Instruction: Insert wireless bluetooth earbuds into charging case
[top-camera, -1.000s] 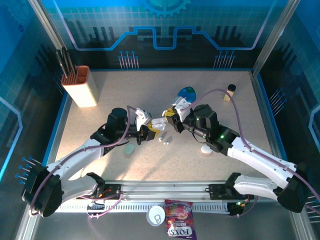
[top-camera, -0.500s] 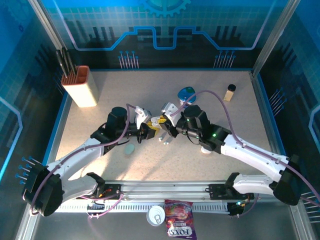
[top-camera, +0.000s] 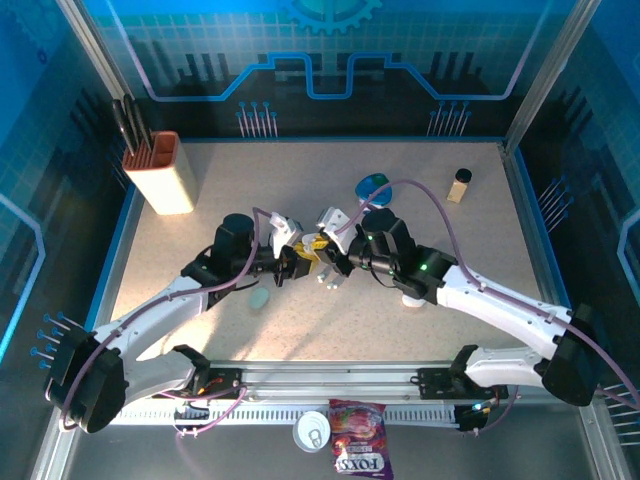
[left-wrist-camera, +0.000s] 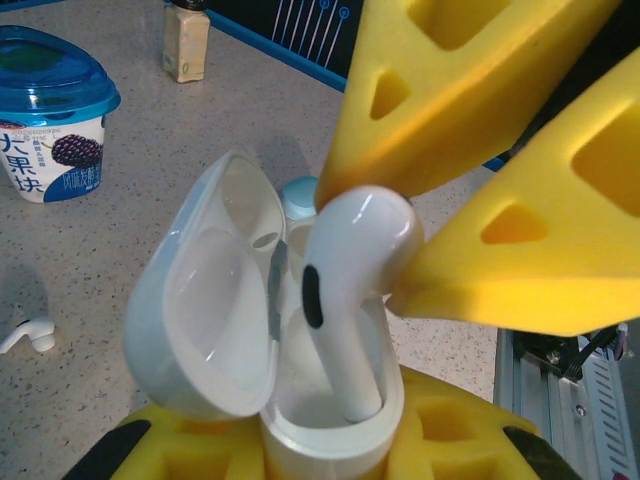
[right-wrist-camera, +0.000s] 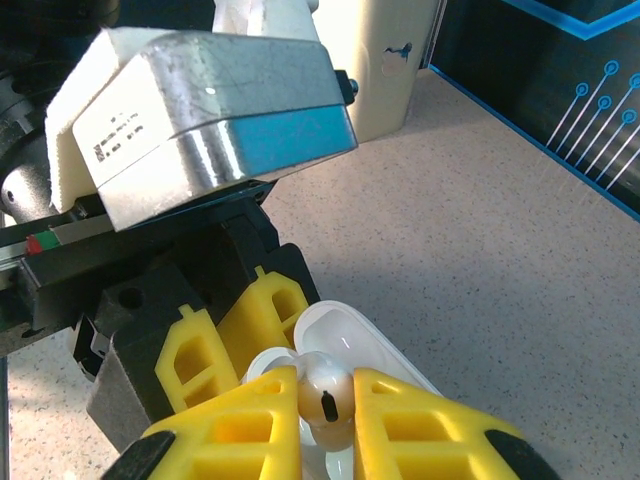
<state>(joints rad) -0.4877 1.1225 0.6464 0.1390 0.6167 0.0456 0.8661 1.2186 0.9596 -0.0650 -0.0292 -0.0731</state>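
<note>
Item 1, right hand: fingers pinched on the bulb of a white earbud. The stem points down into the charging case, and its tip is still visible in the opening.
Item 2, left hand: clamped on the case's base, which its yellow fingers mostly cover. The lid is hinged open and tilted left.
Item 3: a pale teal shape behind the lid, which I cannot identify.
Item 4: one loose earbud on the tabletop at the frame edge, near a yogurt cup.
</note>
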